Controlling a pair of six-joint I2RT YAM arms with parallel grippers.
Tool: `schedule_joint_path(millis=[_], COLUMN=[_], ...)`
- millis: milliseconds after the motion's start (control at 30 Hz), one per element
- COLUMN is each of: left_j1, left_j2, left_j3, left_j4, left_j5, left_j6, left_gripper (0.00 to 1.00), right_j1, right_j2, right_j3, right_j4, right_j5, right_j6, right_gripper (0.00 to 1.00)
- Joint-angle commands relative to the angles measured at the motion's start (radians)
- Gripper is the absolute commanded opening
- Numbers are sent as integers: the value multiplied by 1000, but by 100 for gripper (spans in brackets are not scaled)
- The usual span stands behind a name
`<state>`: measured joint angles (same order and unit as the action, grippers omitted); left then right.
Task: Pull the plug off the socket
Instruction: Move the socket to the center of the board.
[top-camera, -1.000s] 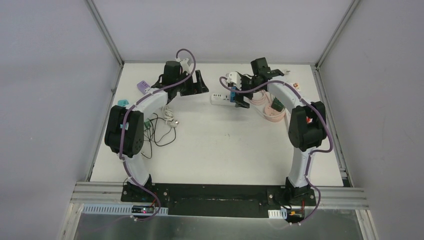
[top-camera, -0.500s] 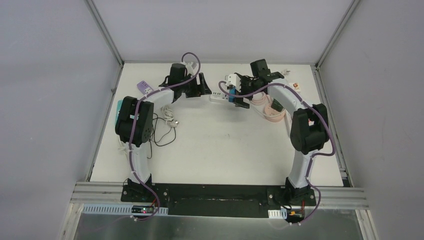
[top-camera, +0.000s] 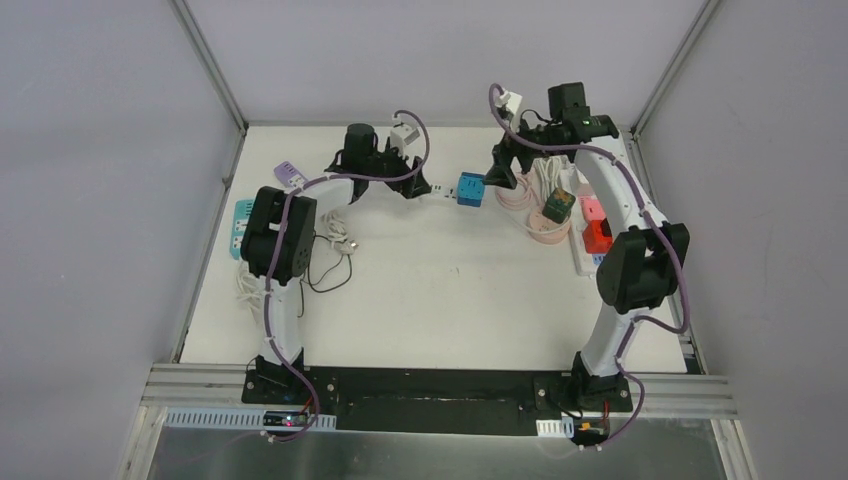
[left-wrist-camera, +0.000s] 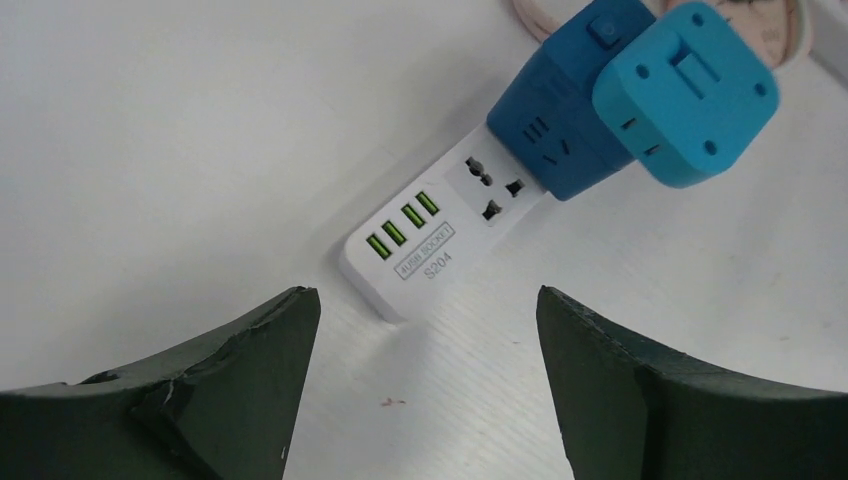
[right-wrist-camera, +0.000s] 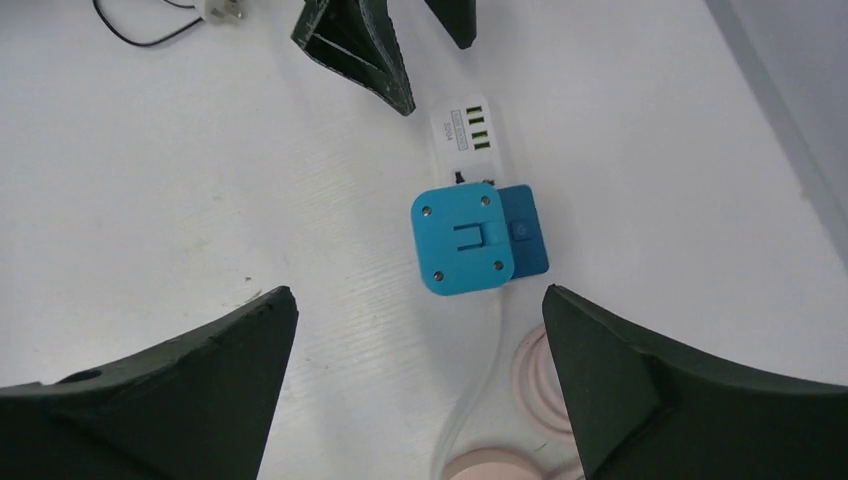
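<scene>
A white socket strip (left-wrist-camera: 425, 245) with green USB ports lies flat on the table. On its far end sits a dark blue plug block (left-wrist-camera: 555, 130), with a lighter blue cube (left-wrist-camera: 685, 95) over it. My left gripper (left-wrist-camera: 422, 296) is open, with the strip's free end just ahead of its fingertips and nothing between them. In the right wrist view the blue cube (right-wrist-camera: 465, 240) and the strip (right-wrist-camera: 468, 130) lie ahead of my open right gripper (right-wrist-camera: 417, 295), apart from it. From above, the plug (top-camera: 468, 188) sits between the left gripper (top-camera: 415, 184) and the right gripper (top-camera: 498, 172).
Pink coiled cord reels (top-camera: 540, 222) lie right of the plug, with a green cube (top-camera: 560, 203), a red adapter (top-camera: 598, 233) and another white strip beside them. A purple adapter (top-camera: 288, 175), a teal strip (top-camera: 238, 215) and a black cable (top-camera: 330, 250) lie at the left.
The right gripper has risen, open, clear of the blue plug. The left arm has swung right, up to the strip's free end.
</scene>
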<state>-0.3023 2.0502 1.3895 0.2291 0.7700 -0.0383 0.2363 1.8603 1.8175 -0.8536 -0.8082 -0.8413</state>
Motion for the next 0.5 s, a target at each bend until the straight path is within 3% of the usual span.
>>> schedule_joint_path(millis=[0, 100, 233, 467], left_j1=[-23, -53, -84, -95], left_j2=[81, 119, 144, 201], left_j3=[116, 182, 206, 283], left_j4=[-73, -208, -273, -347], left_j5=[93, 64, 3, -95], left_j6=[355, 527, 675, 781], left_gripper=[82, 82, 83, 89], right_j1=[-37, -59, -104, -162], right_j2=[-50, -79, -106, -102], right_j3=[-20, -88, -166, -201], right_j4=[-11, 67, 153, 189], right_j5=[-105, -126, -170, -201], right_j6=[301, 441, 562, 603], right_gripper=[98, 99, 99, 99])
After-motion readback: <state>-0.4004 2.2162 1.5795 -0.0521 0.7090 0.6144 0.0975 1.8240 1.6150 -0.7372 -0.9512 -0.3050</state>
